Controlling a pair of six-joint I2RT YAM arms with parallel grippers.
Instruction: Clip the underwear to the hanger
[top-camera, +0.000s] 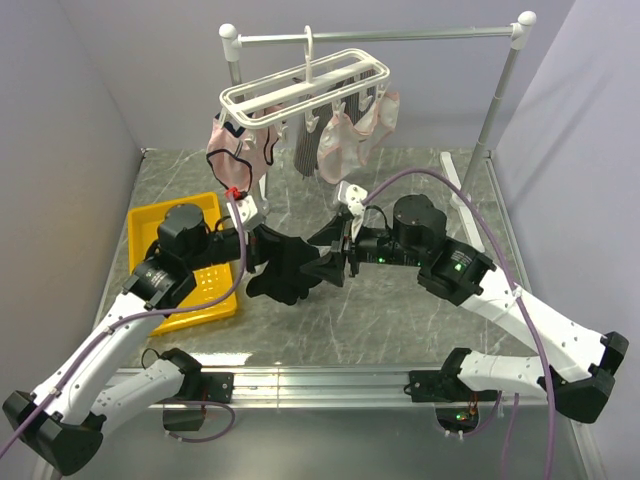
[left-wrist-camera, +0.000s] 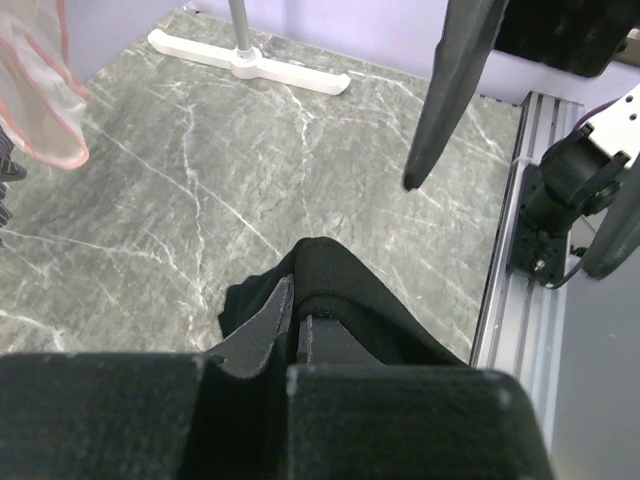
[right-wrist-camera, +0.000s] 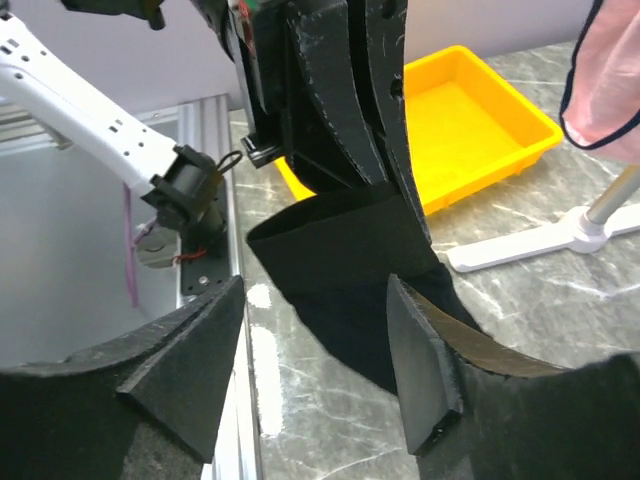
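Note:
The black underwear (top-camera: 288, 272) hangs just above the table's middle, and my left gripper (top-camera: 268, 252) is shut on its upper edge. In the left wrist view the fabric (left-wrist-camera: 345, 285) folds over the closed left gripper (left-wrist-camera: 296, 308). My right gripper (top-camera: 332, 264) faces it from the right, open. Its fingers (right-wrist-camera: 425, 375) stand wide apart around the right gripper's gap (right-wrist-camera: 310, 370), with part of the hanging underwear (right-wrist-camera: 340, 245) between them. The white hanger (top-camera: 305, 88) hangs by its hook from the rail at the back, well above and behind both grippers.
Pale pink underwear (top-camera: 240, 150) and a grey striped garment (top-camera: 308, 150) hang clipped to the hanger. The grey metal rail stand (top-camera: 495, 110) spans the back, its white foot (right-wrist-camera: 540, 240) on the table. A yellow tray (top-camera: 150, 225) lies at the left under the left arm.

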